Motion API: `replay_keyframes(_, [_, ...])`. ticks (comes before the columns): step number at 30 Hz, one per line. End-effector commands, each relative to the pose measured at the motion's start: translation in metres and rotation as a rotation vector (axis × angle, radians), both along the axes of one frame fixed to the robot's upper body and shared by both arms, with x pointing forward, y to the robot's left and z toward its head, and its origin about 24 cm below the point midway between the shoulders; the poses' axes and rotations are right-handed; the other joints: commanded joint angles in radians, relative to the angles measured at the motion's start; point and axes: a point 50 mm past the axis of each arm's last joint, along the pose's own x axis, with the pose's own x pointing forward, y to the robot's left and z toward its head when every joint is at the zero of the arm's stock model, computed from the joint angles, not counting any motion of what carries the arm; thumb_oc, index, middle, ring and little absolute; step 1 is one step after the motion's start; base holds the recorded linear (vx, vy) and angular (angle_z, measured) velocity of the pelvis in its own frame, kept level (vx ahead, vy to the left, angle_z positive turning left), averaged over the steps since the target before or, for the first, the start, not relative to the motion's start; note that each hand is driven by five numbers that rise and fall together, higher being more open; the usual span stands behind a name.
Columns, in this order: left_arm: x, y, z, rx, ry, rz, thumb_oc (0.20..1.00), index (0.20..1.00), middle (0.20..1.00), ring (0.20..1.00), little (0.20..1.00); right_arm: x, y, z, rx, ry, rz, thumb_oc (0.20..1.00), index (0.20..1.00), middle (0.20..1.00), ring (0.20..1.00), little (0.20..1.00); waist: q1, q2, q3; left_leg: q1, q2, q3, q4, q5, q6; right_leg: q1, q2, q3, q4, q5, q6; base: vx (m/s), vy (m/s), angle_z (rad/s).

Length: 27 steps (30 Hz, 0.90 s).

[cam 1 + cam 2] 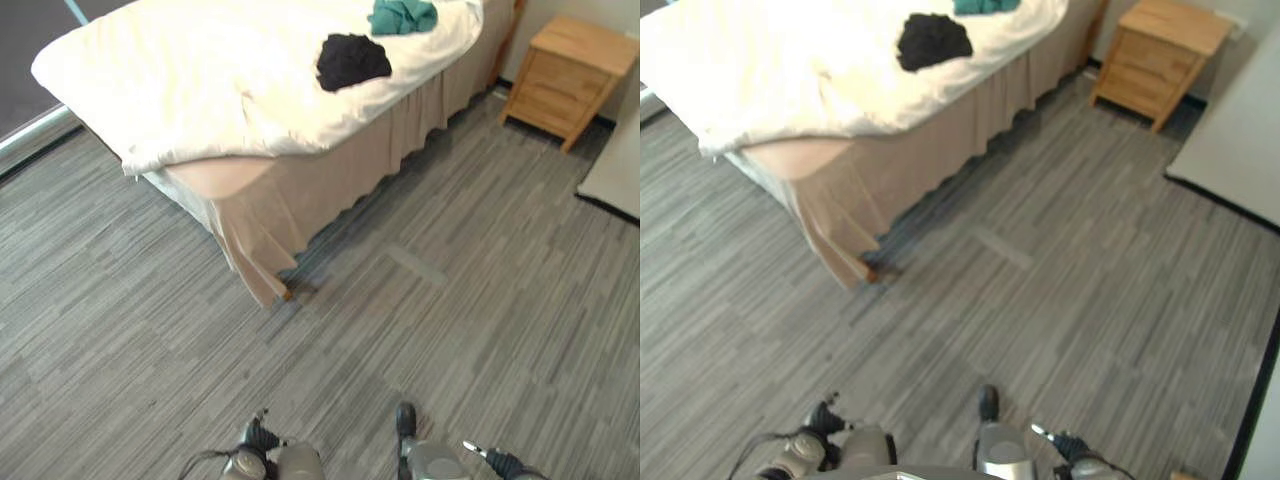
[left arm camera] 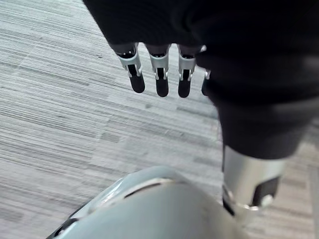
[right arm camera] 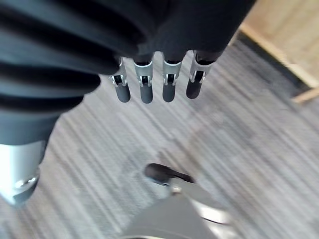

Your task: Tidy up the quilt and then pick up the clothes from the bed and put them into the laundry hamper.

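No writing is showing. Black garment (image 1: 352, 60) and teal garment (image 1: 402, 15) are lying bunched on the quilt (image 1: 200, 80). Left hand (image 2: 158, 74) and right hand (image 3: 154, 82) are hanging straight-fingered, holding nothing.

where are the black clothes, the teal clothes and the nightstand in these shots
black clothes (image 1: 352, 60), left eye view, middle of the dark heap on the quilt
teal clothes (image 1: 402, 15), left eye view, centre of the bundle near the far end of the bed
nightstand (image 1: 1160, 58), right eye view, on its wooden drawer front

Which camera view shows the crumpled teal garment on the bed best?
The left eye view: the crumpled teal garment lies there nearly whole on the white quilt. The right eye view cuts it at the picture's top edge.
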Motion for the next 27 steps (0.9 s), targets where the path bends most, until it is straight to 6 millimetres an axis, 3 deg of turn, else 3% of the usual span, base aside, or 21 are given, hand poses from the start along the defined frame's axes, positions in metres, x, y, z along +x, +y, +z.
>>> replay_keyframes(1, [0.007,-0.031,-0.002,-0.038,-0.014,-0.07,1.0,1.0,1.0,1.0,1.0,-0.012,-0.006,-0.002,-0.041,0.046,0.041,1.0,1.0,1.0,1.0,1.0,0.033,0.014,0.02,0.094,-0.06,0.147,-0.519,0.047,0.064,0.076,-0.001,0.013,-0.004,-0.148,0.151,0.36,0.016,-0.03])
replay_keyframes(2, [0.007,-0.031,-0.002,-0.038,-0.014,-0.07,1.0,1.0,1.0,1.0,1.0,-0.012,-0.006,-0.002,-0.041,0.046,0.041,1.0,1.0,1.0,1.0,1.0,0.034,0.012,0.019,0.098,-0.064,0.149,-0.529,0.053,0.065,0.075,-0.003,0.014,-0.004,-0.147,0.151,0.62,-0.001,0.04])
replay_keyframes(3, [0.005,-0.027,-0.003,-0.031,-0.005,-0.06,1.0,1.0,1.0,1.0,1.0,-0.011,-0.003,-0.003,-0.035,0.046,0.05,1.0,1.0,1.0,1.0,1.0,0.037,0.022,-0.002,0.1,-0.077,0.254,-0.682,0.063,0.048,0.134,0.035,-0.002,-0.004,-0.189,0.153,0.58,-0.027,-0.09])
replay_keyframes(4, [0.002,-0.025,-0.004,-0.032,0.008,-0.048,1.0,1.0,1.0,1.0,1.0,-0.012,0.0,-0.003,-0.029,0.052,0.058,1.0,1.0,1.0,1.0,1.0,0.034,0.02,-0.01,0.124,-0.077,0.333,-0.739,0.075,0.051,0.167,0.054,-0.013,-0.003,-0.205,0.148,0.78,-0.031,0.1])
replay_keyframes(5, [-0.002,-0.021,-0.005,-0.024,0.023,-0.031,1.0,1.0,1.0,1.0,1.0,-0.01,0.004,-0.004,-0.022,0.05,0.076,1.0,1.0,1.0,1.0,1.0,0.041,0.013,-0.02,0.177,-0.092,0.367,-0.789,0.058,0.072,0.183,0.057,-0.027,0.038,-0.218,0.155,0.56,-0.011,0.05])
replay_keyframes(6, [-0.008,-0.016,-0.007,-0.021,0.042,-0.008,1.0,1.0,1.0,1.0,1.0,-0.011,0.007,-0.005,-0.013,0.054,0.092,1.0,1.0,1.0,1.0,1.0,0.051,0.01,-0.031,0.207,-0.123,0.349,-0.826,0.039,0.102,0.174,0.058,-0.038,0.103,-0.224,0.168,0.53,0.025,-0.06])
replay_keyframes(7, [-0.015,-0.011,-0.008,-0.015,0.064,0.007,1.0,1.0,1.0,1.0,1.0,-0.011,0.013,-0.006,0.009,0.043,0.106,1.0,1.0,1.0,1.0,1.0,0.052,0.004,-0.038,0.239,-0.157,0.332,-0.855,0.02,0.131,0.134,0.051,-0.068,0.274,-0.203,0.222,0.4,0.001,-0.13])
replay_keyframes(8, [-0.015,-0.009,-0.008,-0.015,0.069,0.021,1.0,1.0,1.0,1.0,1.0,-0.009,0.017,-0.006,0.022,0.029,0.1,1.0,1.0,1.0,1.0,1.0,0.049,0.008,-0.036,0.257,-0.158,0.336,-0.865,0.022,0.156,0.075,0.031,-0.099,0.401,-0.138,0.281,0.34,-0.02,0.07])
replay_keyframes(9, [-0.014,-0.005,-0.007,0.0,0.07,0.026,1.0,1.0,1.0,1.0,1.0,-0.007,0.019,-0.005,0.031,0.021,0.089,1.0,1.0,1.0,1.0,1.0,0.038,0.013,-0.03,0.283,-0.162,0.319,-0.875,0.011,0.171,0.004,0.002,-0.105,0.524,-0.064,0.317,0.25,-0.059,0.48])
replay_keyframes(10, [-0.011,0.0,-0.005,0.015,0.061,0.033,1.0,1.0,1.0,1.0,1.0,-0.002,0.023,-0.004,0.044,0.002,0.085,1.0,1.0,1.0,1.0,1.0,0.02,0.024,-0.019,0.31,-0.155,0.297,-0.895,0.008,0.173,-0.09,-0.021,-0.091,0.65,-0.032,0.327,0.33,-0.114,1.0])
replay_keyframes(11, [-0.005,0.002,-0.003,0.017,0.042,0.03,1.0,1.0,1.0,1.0,1.0,0.003,0.028,-0.003,0.057,-0.02,0.089,1.0,1.0,1.0,1.0,1.0,0.005,0.035,-0.009,0.337,-0.141,0.256,-0.904,0.007,0.165,-0.128,-0.07,-0.103,0.632,-0.057,0.309,0.23,-0.102,1.21])
replay_keyframes(12, [-0.005,0.002,-0.003,0.017,0.042,0.03,1.0,1.0,1.0,1.0,1.0,0.003,0.028,-0.003,0.057,-0.02,0.09,1.0,1.0,1.0,1.0,1.0,0.003,0.034,-0.009,0.337,-0.141,0.254,-0.904,0.007,0.165,-0.126,-0.071,-0.105,0.632,-0.058,0.309,0.34,-0.253,1.44])
replay_keyframes(13, [-0.001,0.005,-0.001,0.025,0.027,0.011,1.0,1.0,1.0,1.0,1.0,0.008,0.032,-0.002,0.061,-0.043,0.11,1.0,1.0,1.0,1.0,1.0,-0.007,0.041,-0.012,0.344,-0.129,0.207,-0.904,-0.005,0.146,-0.133,-0.1,-0.087,0.48,-0.105,0.263,0.17,-0.174,1.26])
replay_keyframes(14, [-0.001,0.005,-0.001,0.025,0.026,0.011,1.0,1.0,1.0,1.0,1.0,0.008,0.032,-0.002,0.061,-0.043,0.11,1.0,1.0,1.0,1.0,1.0,-0.007,0.043,-0.014,0.341,-0.125,0.206,-0.904,-0.004,0.145,-0.133,-0.096,-0.09,0.473,-0.1,0.261,0.28,-0.263,1.53])
replay_keyframes(16, [0.002,0.006,0.001,0.034,0.016,-0.009,1.0,1.0,1.0,1.0,1.0,0.009,0.032,-0.002,0.06,-0.044,0.107,1.0,1.0,1.0,1.0,1.0,-0.022,0.037,-0.026,0.348,-0.132,0.157,-0.904,-0.015,0.129,-0.115,-0.094,0.023,0.247,-0.102,0.252,0.24,-0.222,1.28])
replay_keyframes(18, [0.005,0.013,0.003,0.053,0.007,-0.005,1.0,1.0,1.0,1.0,1.0,0.001,0.031,-0.005,0.065,-0.007,0.09,1.0,1.0,1.0,1.0,1.0,-0.033,0.022,-0.061,0.36,-0.138,0.087,-0.904,-0.044,0.116,-0.096,-0.095,0.225,0.074,-0.06,0.262,0.38,-0.364,0.88])
replay_keyframes(24, [-0.012,0.034,0.004,0.064,-0.005,0.163,1.0,1.0,1.0,1.0,1.0,-0.008,0.028,-0.008,0.042,0.037,0.113,1.0,1.0,1.0,1.0,1.0,-0.012,0.024,-0.094,0.405,-0.113,0.038,-0.904,-0.045,0.086,-0.013,-0.099,0.175,0.013,-0.042,0.262,0.23,-0.245,0.72])
replay_keyframes(25, [-0.006,0.047,0.011,0.029,-0.105,0.315,1.0,1.0,1.0,1.0,1.0,-0.012,0.024,-0.008,0.032,0.039,0.11,1.0,1.0,1.0,1.0,1.0,-0.001,0.032,-0.107,0.411,-0.096,0.028,-0.904,-0.038,0.068,0.013,-0.093,0.142,-0.004,-0.05,0.253,0.19,-0.214,0.55])
replay_keyframes(27, [0.0,0.053,0.017,0.024,-0.165,0.369,1.0,1.0,1.0,1.0,1.0,-0.014,0.022,-0.008,0.024,0.042,0.11,1.0,1.0,1.0,1.0,1.0,-0.002,0.038,-0.108,0.413,-0.087,0.021,-0.904,-0.034,0.059,0.019,-0.088,0.128,-0.004,-0.059,0.249,0.13,-0.168,0.33])
